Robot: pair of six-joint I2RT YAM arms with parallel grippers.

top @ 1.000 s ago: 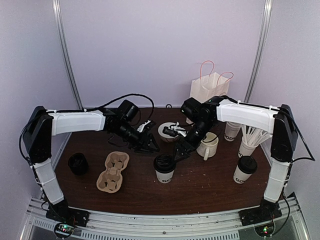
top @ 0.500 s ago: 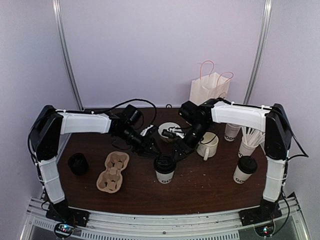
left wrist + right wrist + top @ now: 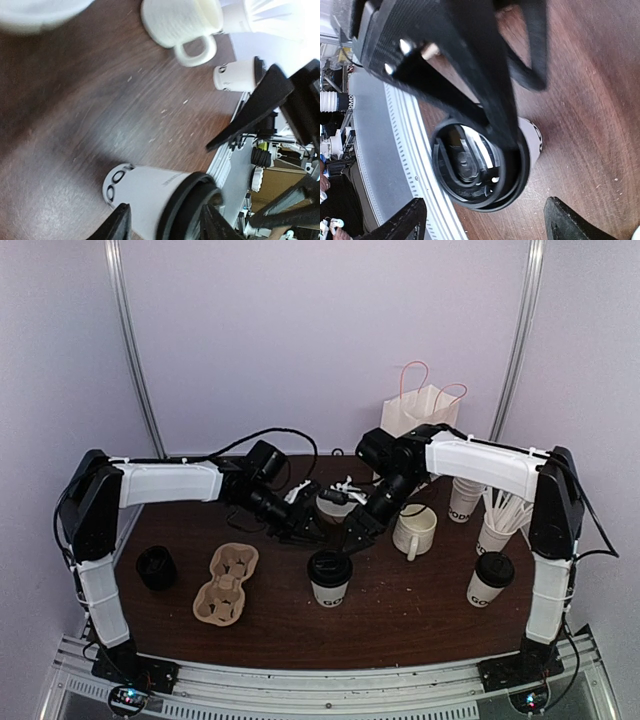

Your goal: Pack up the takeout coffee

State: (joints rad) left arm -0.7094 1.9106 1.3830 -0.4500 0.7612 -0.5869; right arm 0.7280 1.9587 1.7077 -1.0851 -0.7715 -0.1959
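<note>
since middle cup and right cup stand outside the empty carrier, nothing is packed; left gripper half open, right gripper wide, both empty

You've got a dark brown table. On its left side a cardboard cup carrier lies flat, wells up. Just left of it, not touching, sits a short black round thing; can't tell what it is. At the back a white paper bag w/ pinkish handles stands upright near the purple wall. Center-back is a white bowl, partly hidden. To its right is a white ribbed mug, handle toward the front. At the far right are a stack of lidless paper cups and a cup of white sticks.
</note>
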